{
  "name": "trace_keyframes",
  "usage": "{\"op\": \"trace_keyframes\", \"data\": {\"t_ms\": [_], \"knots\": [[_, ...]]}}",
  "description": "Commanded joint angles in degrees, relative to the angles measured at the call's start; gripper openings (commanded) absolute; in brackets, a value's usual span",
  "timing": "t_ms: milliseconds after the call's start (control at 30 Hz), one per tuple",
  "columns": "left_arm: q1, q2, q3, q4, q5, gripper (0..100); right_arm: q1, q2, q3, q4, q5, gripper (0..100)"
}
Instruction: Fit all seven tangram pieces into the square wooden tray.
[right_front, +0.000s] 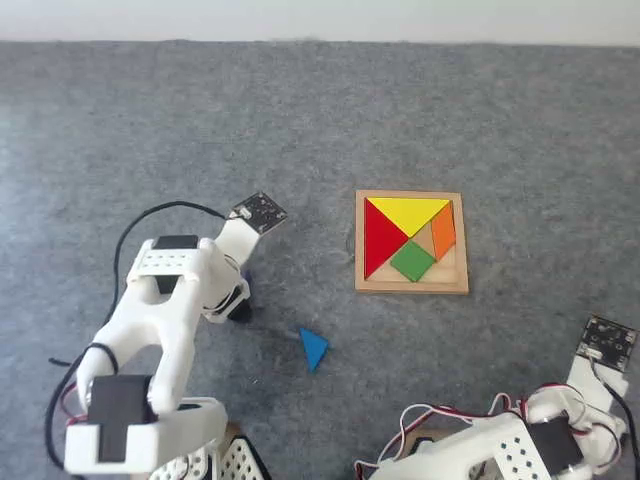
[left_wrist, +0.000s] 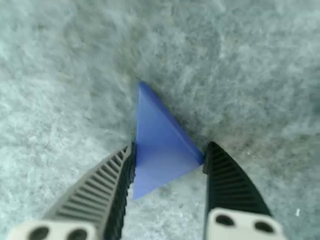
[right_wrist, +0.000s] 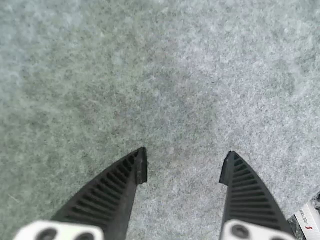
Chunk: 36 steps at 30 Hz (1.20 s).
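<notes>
The left claw (left_wrist: 169, 152) is open around a bluish triangle (left_wrist: 157, 135) lying flat on the counter (right_front: 300, 120), left of the tray (right_front: 410, 286). Lift it level, then turn it to suit the tray's bare near-right corner. The right claw (right_wrist: 184, 167) gapes wide

On the grey felt table (right_front: 200, 120), the square wooden tray (right_front: 411, 288) sits right of the middle. It holds a yellow triangle (right_front: 408, 213) along its far edge, a red triangle (right_front: 382, 243) along its left edge, a green square (right_front: 412, 261) and an orange parallelogram (right_front: 444, 236). A blue triangle (right_front: 314, 348) lies loose toward the near edge, between the left arm (right_front: 170, 330) and the right arm (right_front: 520, 440).
</notes>
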Motion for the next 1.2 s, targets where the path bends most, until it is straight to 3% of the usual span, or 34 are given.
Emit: {"op": "trace_keyframes", "data": {"t_ms": [0, 233, 367, 600, 833, 933, 1067, 1167], "knots": [[-0.7, 1.05, -4.62, 2.64, 0.35, 21, -0.31, 0.04, 0.62, 1.45, 0.79, 24.8], [0.7, 5.54, -5.76, 5.36, 3.16, 9, -0.31, 0.04, 0.62, 1.45, 0.79, 24.8], [1.41, 5.54, -11.38, 8.35, 5.45, 9, -0.31, 0.04, 0.62, 1.45, 0.79, 24.8], [9.23, 5.54, -24.66, 18.2, 11.25, 9, -0.31, 0.04, 0.62, 1.45, 0.79, 24.8], [3.69, 6.24, -44.53, 21.8, 21.01, 9, -0.48, 0.04, 0.62, 1.45, 0.79, 24.8], [2.29, 6.42, -50.24, 19.08, 23.21, 9, -0.4, 0.04, 0.62, 1.45, 0.79, 24.8], [1.32, 8.53, -50.95, 6.42, 30.42, 9, -0.4, 0.04, 0.62, 1.45, 0.79, 24.8], [1.85, 11.52, -51.65, 4.84, 33.23, 9, -0.4, 0.04, 0.62, 1.45, 0.79, 24.8]]}}
